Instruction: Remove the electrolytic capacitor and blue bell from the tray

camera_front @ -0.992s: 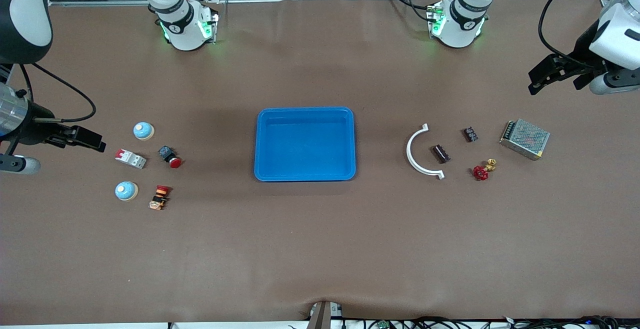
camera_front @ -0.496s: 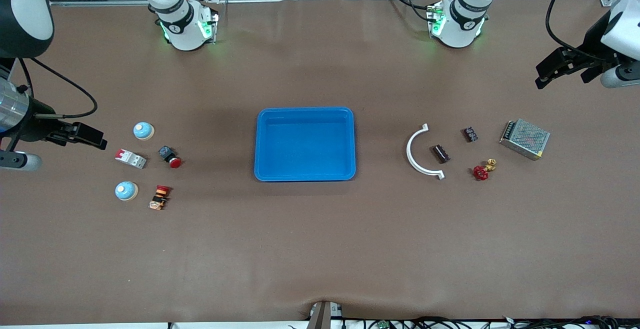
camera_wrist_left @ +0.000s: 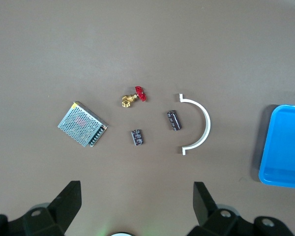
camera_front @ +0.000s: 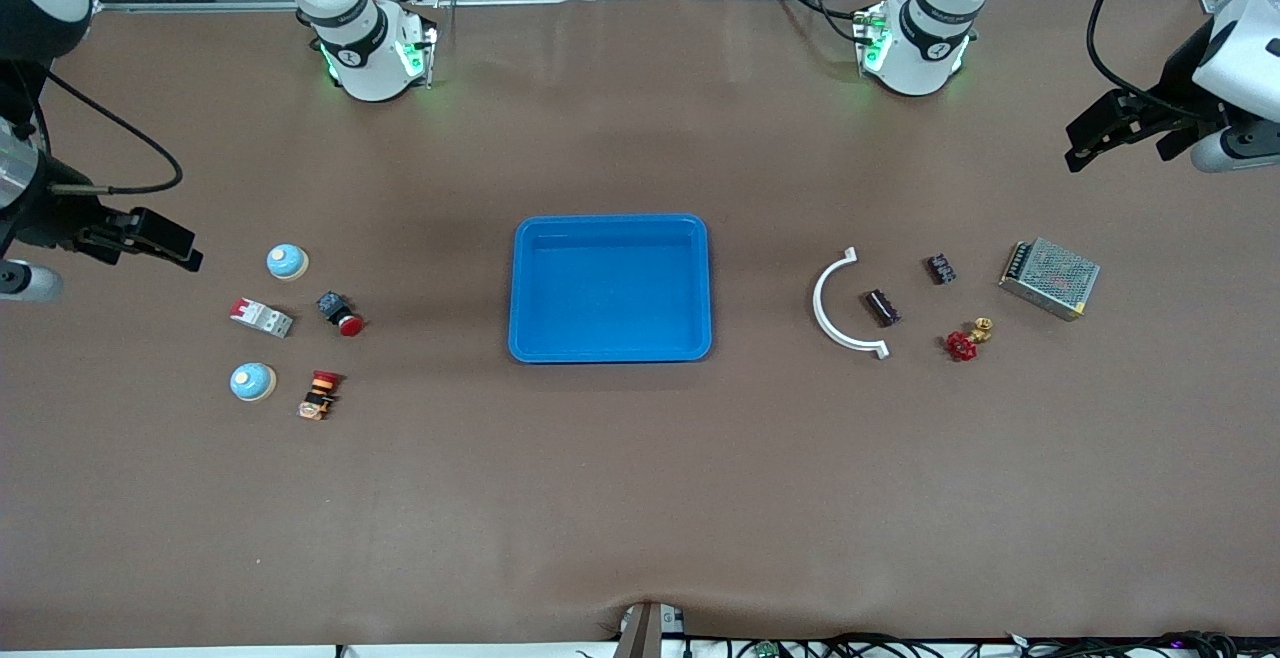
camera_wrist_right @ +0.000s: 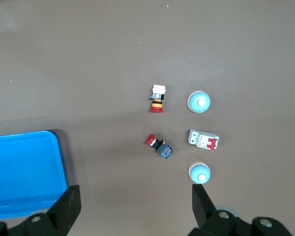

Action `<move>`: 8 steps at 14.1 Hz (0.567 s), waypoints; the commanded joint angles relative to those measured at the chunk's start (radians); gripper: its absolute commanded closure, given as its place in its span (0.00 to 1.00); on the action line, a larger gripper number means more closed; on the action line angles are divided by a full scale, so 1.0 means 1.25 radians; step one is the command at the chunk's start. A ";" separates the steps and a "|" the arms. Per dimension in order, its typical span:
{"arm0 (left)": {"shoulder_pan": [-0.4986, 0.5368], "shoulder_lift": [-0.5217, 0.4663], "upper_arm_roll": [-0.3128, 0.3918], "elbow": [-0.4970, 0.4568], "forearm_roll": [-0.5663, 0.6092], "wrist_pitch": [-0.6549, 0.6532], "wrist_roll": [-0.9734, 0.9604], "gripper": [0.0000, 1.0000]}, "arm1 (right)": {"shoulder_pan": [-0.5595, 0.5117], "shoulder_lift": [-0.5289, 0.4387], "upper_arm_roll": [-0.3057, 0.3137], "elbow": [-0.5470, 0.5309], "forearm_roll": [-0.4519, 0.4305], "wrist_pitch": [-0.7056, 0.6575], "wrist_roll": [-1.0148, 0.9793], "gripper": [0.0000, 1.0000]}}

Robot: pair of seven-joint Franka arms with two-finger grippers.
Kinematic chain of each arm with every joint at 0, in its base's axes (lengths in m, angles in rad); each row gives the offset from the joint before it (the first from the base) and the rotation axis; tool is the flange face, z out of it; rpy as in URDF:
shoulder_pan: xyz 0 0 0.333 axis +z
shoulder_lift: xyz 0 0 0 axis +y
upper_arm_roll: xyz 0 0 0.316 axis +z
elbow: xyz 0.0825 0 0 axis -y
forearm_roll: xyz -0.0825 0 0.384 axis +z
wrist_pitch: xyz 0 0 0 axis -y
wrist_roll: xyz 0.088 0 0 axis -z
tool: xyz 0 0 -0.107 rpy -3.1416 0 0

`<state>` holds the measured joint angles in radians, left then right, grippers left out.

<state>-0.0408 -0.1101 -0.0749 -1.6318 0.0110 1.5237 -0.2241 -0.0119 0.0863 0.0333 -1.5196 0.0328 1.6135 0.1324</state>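
We took the blue tray point(camera_front: 610, 288) at the middle of the table as our landmark. Toward the right arm's end from the tray, the right gripper point(camera_front: 150, 236) hung in the air over bare table at that end, its fingers point(camera_wrist_right: 69, 209) spread apart and holding nothing.

Between it and the tray lay a small cluster. We saw one blue bell point(camera_front: 287, 261) about level with the tray's farther edge, and a second bell point(camera_front: 252, 381) nearer the front camera than the tray's near edge. A white and red circuit breaker point(camera_front: 261, 317) sat between the two bells. A red push button point(camera_front: 341, 315) lay closer to the tray than the breaker, and a striped red and orange button point(camera_front: 319, 394) lay just beside the second bell.

Toward the left arm's end from the tray we found a white curved bracket point(camera_front: 838, 305), then a dark capacitor point(camera_front: 881, 306) just beside it. A second, smaller capacitor point(camera_front: 940, 268) lay farther out, near a red-handled valve point(camera_front: 964, 340). A metal power supply point(camera_front: 1049, 278) lay farthest from the tray.

The left gripper point(camera_front: 1120, 130) hung over bare table at that end, fingers point(camera_wrist_left: 66, 204) apart and empty.
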 commanded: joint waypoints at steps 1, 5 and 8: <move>-0.003 -0.001 -0.003 0.003 -0.001 -0.004 0.016 0.00 | 0.008 -0.042 0.011 -0.040 -0.007 0.003 0.014 0.00; 0.000 -0.006 -0.003 0.003 -0.008 -0.003 0.019 0.00 | 0.007 -0.048 0.013 -0.031 -0.007 -0.018 0.014 0.00; -0.002 -0.004 -0.003 0.003 -0.009 -0.005 0.017 0.00 | 0.006 -0.070 0.014 -0.031 -0.002 -0.024 0.042 0.00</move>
<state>-0.0439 -0.1100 -0.0767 -1.6314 0.0110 1.5243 -0.2233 -0.0084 0.0396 0.0489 -1.5397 0.0328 1.5931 0.1443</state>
